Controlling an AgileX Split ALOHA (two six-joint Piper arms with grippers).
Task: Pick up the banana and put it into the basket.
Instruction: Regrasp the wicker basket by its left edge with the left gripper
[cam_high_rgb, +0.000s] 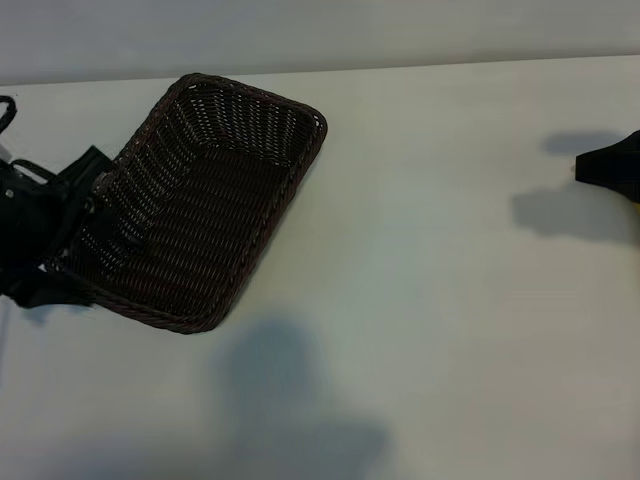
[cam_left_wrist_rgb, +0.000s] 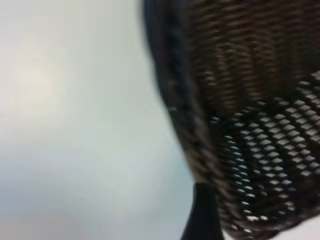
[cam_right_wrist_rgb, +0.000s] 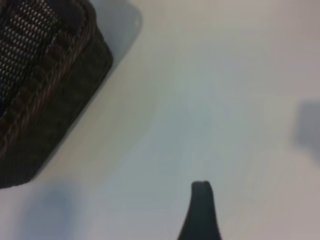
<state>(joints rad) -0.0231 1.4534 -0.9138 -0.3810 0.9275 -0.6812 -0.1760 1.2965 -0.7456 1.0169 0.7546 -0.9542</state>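
The banana is out of view in every frame. The dark brown woven basket (cam_high_rgb: 200, 200) lies at an angle on the left part of the white table, and nothing shows inside it. My left gripper (cam_high_rgb: 75, 225) is at the basket's left end, open. In the left wrist view the basket's braided rim (cam_left_wrist_rgb: 180, 100) runs down the frame and one dark finger (cam_left_wrist_rgb: 201, 215) stands right against its outer side. My right gripper (cam_high_rgb: 610, 170) is at the table's far right edge, open and holding nothing. One of its fingers (cam_right_wrist_rgb: 201, 210) hangs over bare table, with the basket (cam_right_wrist_rgb: 45, 85) far off.
The white table (cam_high_rgb: 450, 300) stretches between the basket and the right arm. Soft shadows lie on it at the front middle (cam_high_rgb: 280, 400) and beside the right gripper. The table's far edge runs along the back.
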